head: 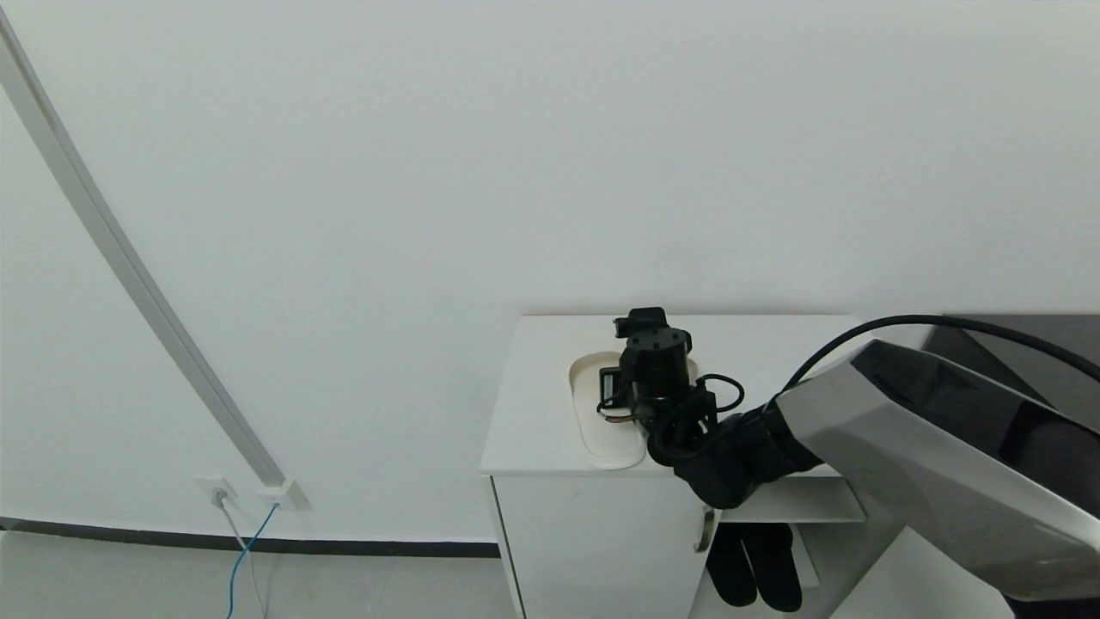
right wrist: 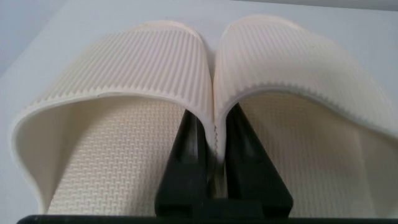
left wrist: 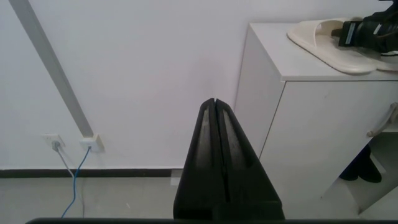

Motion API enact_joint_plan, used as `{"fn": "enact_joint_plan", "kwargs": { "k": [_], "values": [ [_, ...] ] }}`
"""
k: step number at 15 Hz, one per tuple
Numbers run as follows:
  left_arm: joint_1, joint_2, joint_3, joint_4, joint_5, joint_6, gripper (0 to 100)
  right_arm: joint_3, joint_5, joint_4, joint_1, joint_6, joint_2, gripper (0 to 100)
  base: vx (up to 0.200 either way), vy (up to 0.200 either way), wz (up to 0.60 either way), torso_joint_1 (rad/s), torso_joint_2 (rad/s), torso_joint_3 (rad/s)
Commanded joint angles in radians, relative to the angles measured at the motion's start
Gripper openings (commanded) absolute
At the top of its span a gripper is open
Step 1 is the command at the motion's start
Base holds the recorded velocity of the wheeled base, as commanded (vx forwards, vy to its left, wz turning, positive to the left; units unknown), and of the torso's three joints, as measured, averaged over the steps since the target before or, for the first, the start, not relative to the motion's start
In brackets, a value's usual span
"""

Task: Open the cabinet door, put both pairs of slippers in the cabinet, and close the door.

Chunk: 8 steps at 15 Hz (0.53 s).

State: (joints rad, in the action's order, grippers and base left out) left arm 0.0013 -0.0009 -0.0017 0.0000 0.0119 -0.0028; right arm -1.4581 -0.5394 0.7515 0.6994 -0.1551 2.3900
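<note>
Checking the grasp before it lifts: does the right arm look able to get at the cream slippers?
Likely yes. The right gripper is at the slippers on the cabinet top, one finger inside each, their touching straps pinched between; nothing stands in the way.

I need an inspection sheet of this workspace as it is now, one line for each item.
Surface: top of the white cabinet, matte, bearing one pair of slippers.
Job's things: cream slippers side by side on top; black slippers inside the open compartment, under the shelf.
Clutter: nothing seen.
End effectors: right end effector shut on the cream pair's adjoining straps; left end effector shut, empty, beside the cabinet.
Cables: blue and grey leads hang from wall sockets.
Surroundings: white wall, slanted trunking.
</note>
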Motion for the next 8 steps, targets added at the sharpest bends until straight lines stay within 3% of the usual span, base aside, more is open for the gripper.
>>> {"fn": "enact_joint_plan", "kwargs": {
  "k": [1, 8],
  "values": [
    [0.0, 0.001, 0.0, 0.0, 0.0, 0.0, 0, 0.024, 0.001, 0.0, 0.0, 0.0, -0.051, 0, 0.0, 0.0, 0.0, 0.0, 0.0, 0.0],
    [0.0, 0.001, 0.0, 0.0, -0.003, 0.003, 0, 0.631, 0.274, 0.003, 0.074, 0.028, -0.677, 0, 0.0, 0.0, 0.0, 0.0, 0.0, 0.0]
  ]
}}
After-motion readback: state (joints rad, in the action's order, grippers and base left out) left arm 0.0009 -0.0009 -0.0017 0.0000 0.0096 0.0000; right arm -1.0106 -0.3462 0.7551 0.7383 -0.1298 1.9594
